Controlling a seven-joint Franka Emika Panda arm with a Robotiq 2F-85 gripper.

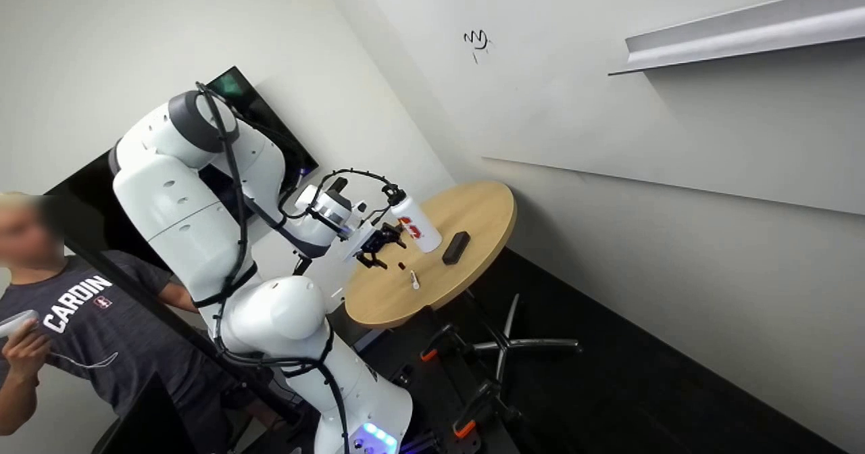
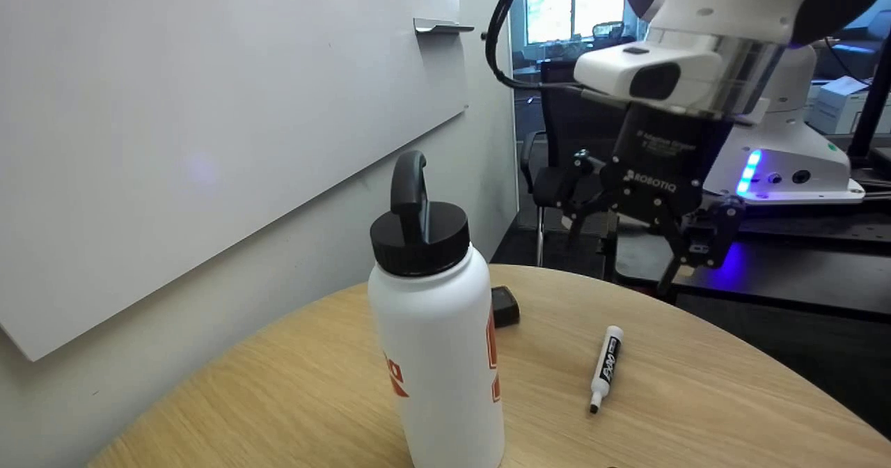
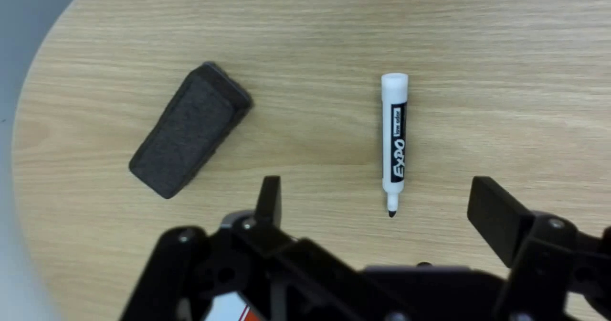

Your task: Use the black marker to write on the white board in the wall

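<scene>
The black marker (image 3: 394, 134) has a white body with a black label and a bare black tip. It lies flat on the round wooden table (image 3: 305, 29) and also shows in both exterior views (image 1: 414, 280) (image 2: 606, 369). My gripper (image 3: 375, 199) is open and empty above the table, its fingers apart to either side of the marker's tip end in the wrist view, not touching it. The gripper also shows in both exterior views (image 1: 394, 255) (image 2: 619, 254). The white board (image 1: 574, 113) on the wall bears a small black scribble (image 1: 477, 39); it also shows in an exterior view (image 2: 209, 106).
A white bottle (image 2: 442, 356) with red marking and black lid stands on the table (image 1: 486, 214) near the gripper. A dark eraser (image 3: 191, 130) lies left of the marker. A small black cap (image 1: 401, 265) lies near the marker. A ledge (image 1: 743, 32) juts from the board.
</scene>
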